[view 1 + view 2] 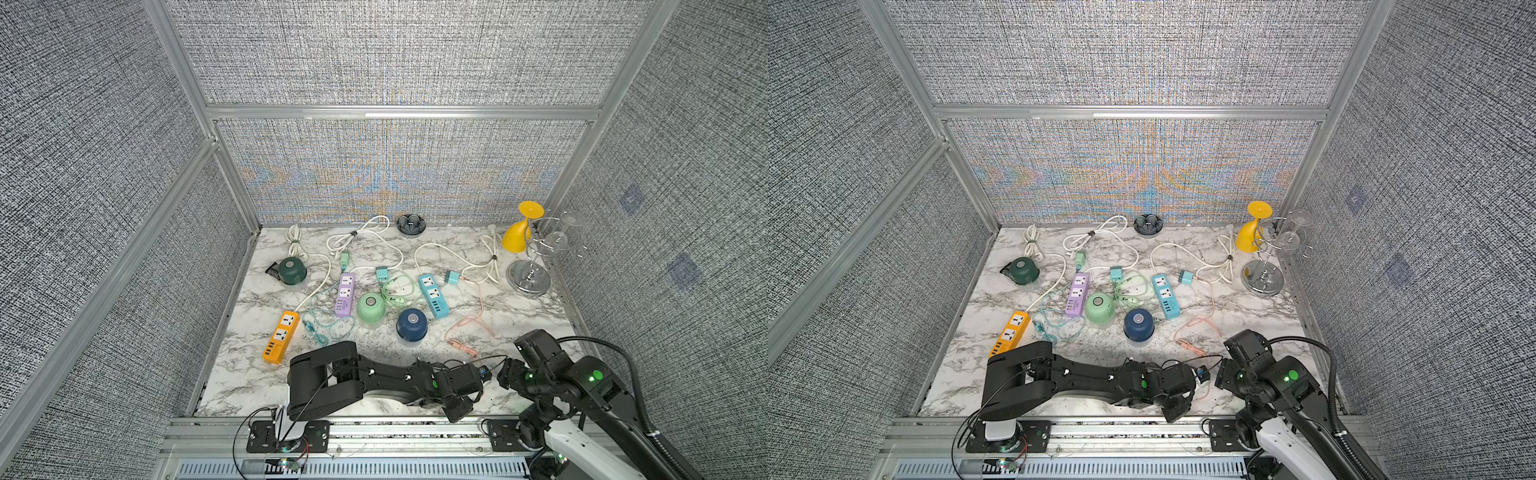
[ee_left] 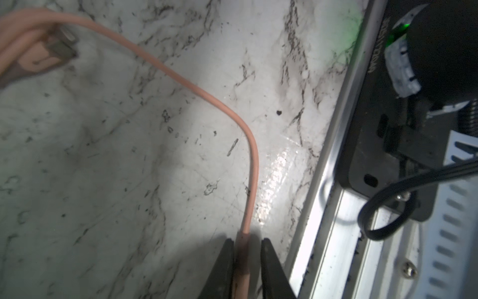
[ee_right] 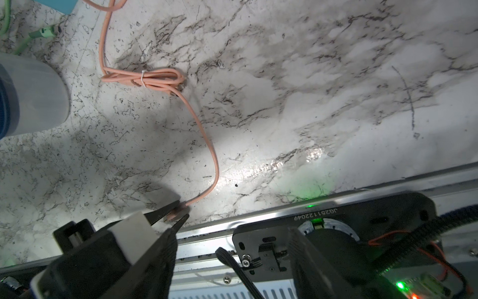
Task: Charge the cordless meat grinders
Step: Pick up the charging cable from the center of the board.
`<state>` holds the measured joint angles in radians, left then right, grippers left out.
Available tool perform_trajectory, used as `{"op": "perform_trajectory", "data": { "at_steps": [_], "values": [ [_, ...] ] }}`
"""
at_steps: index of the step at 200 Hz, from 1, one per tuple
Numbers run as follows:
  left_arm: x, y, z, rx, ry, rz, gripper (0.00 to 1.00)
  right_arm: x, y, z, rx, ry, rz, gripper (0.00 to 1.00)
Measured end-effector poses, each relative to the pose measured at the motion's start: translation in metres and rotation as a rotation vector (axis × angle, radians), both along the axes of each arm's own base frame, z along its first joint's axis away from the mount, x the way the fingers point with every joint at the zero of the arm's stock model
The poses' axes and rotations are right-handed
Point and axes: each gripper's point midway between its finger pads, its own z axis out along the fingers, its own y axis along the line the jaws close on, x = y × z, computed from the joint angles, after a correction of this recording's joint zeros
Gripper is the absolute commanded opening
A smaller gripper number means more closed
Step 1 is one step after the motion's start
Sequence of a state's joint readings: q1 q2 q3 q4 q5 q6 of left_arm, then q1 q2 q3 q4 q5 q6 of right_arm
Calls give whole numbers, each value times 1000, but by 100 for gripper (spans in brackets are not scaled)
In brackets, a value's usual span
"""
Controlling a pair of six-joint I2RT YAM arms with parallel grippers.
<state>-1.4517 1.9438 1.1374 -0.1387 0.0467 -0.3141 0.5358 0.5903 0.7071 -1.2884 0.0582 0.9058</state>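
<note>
Three cordless meat grinders stand upright on the marble counter (image 1: 519, 316), silver buttons up, all well apart from both hands. In both top views the dark green grinder (image 1: 293, 268) sits at the left of the counter toward the back wall. The mint green grinder (image 1: 371, 307) is in the middle, just right of the purple power strip (image 1: 345, 294). The navy blue grinder (image 1: 411, 324) stands just below and right of the mint one, near the blue power strip (image 1: 433, 295).

The left hand (image 2: 244, 240) is low at the front edge of the counter, beside the metal rail (image 2: 318, 220). Its two black fingers stand a little open around the plug end of a pink cable (image 2: 201, 90). From there the cable curves away across the marble to a tied bundle (image 3: 144, 77). In the right wrist view the navy blue grinder's clear base shows at the left edge of the frame, with the left hand at the lower left. In the top views this grinder lies up and to the left of the left hand.

The right hand (image 1: 534, 349) hangs over the lower right of the counter. Its fingers stand more than half open.
</note>
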Motion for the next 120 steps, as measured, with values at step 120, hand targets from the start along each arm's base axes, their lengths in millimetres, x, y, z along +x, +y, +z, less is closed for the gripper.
{"op": "perform_trajectory", "data": {
  "at_steps": [120],
  "values": [
    [3, 9, -1, 18, -59, 23, 3, -2, -2, 2, -3, -3, -4, 64]
  ]
}}
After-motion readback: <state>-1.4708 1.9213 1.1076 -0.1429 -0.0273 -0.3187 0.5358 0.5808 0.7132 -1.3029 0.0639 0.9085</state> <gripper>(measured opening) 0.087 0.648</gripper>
